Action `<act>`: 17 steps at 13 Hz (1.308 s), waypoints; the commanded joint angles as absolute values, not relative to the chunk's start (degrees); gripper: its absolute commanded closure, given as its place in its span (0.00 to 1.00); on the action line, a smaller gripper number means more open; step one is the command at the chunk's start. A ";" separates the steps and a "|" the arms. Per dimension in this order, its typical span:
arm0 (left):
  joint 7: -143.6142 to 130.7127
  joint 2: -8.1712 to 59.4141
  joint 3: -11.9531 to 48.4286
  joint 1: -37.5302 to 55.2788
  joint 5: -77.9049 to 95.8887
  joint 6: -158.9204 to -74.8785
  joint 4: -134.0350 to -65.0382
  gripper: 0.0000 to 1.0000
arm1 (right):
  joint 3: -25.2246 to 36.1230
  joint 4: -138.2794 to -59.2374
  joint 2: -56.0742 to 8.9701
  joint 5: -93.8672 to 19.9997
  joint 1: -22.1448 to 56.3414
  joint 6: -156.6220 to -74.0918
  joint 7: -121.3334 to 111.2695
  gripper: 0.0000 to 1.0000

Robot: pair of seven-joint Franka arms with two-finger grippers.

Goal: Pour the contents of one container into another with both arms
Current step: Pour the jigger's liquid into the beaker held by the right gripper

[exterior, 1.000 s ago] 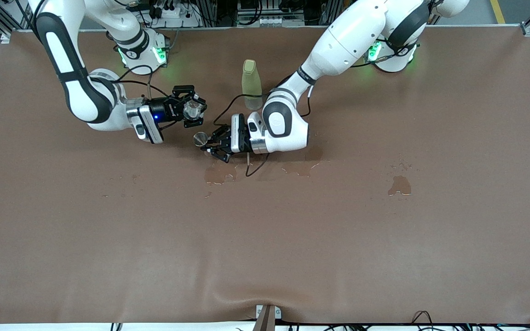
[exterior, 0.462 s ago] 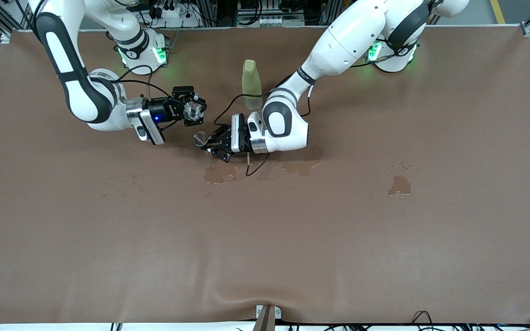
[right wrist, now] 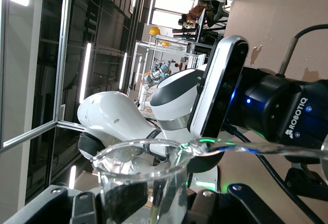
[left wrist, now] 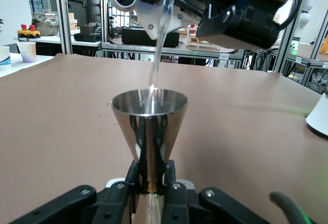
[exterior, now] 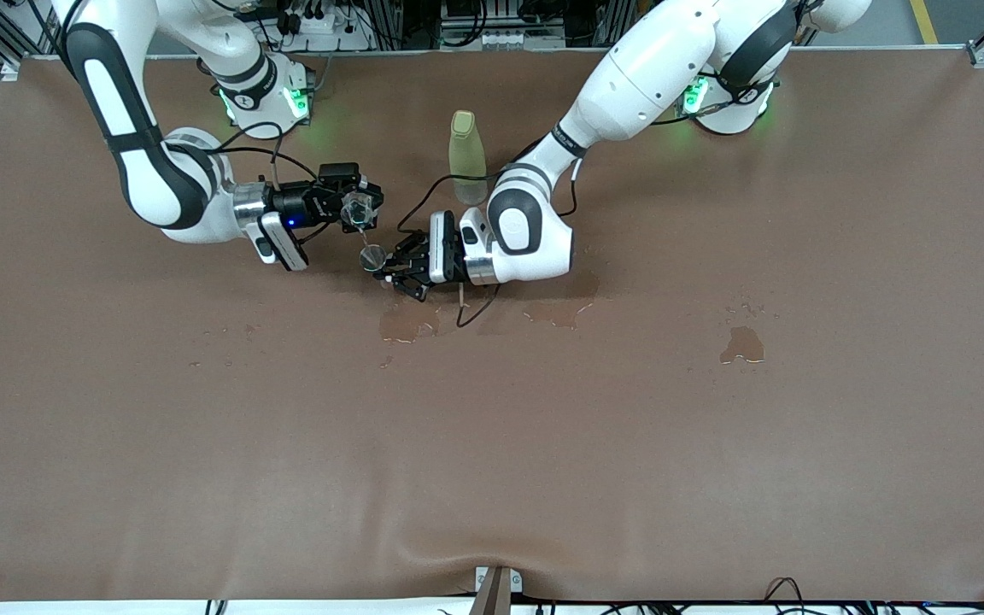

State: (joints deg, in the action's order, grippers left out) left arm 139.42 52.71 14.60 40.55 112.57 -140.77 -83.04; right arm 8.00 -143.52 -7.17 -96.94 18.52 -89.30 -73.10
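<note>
My right gripper is shut on a clear glass beaker, tipped over on its side, and a thin stream of water falls from its spout. Under the spout my left gripper is shut on the stem of a steel cone-shaped jigger. In the left wrist view the jigger stands upright between the fingers and the stream lands inside it. The right wrist view shows the beaker's rim and water running off the spout.
A pale green bottle with a cap stands upright just beside the left arm's wrist, toward the bases. Wet patches mark the brown table cover under the left gripper, with another puddle toward the left arm's end.
The right gripper has rolled the beaker further over and water now streams into the jigger. The left gripper has barely shifted.
</note>
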 commanded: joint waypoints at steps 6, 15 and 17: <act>139.66 52.47 14.50 41.04 113.47 -141.24 -82.97 1.00 | 8.26 -144.05 -5.01 -98.26 18.90 -89.74 -64.52 1.00; 139.66 52.47 14.50 41.40 114.52 -141.24 -82.97 1.00 | 8.26 -144.05 -5.01 -98.26 18.90 -88.95 -56.43 1.00; 139.66 52.47 14.50 41.40 114.52 -141.24 -82.97 1.00 | 8.35 -144.05 -5.01 -98.26 18.90 -88.42 -54.76 1.00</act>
State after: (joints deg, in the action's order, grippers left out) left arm 139.27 52.71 14.67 40.98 112.64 -140.77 -83.08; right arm 8.02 -143.31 -6.94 -97.17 18.52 -88.83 -57.62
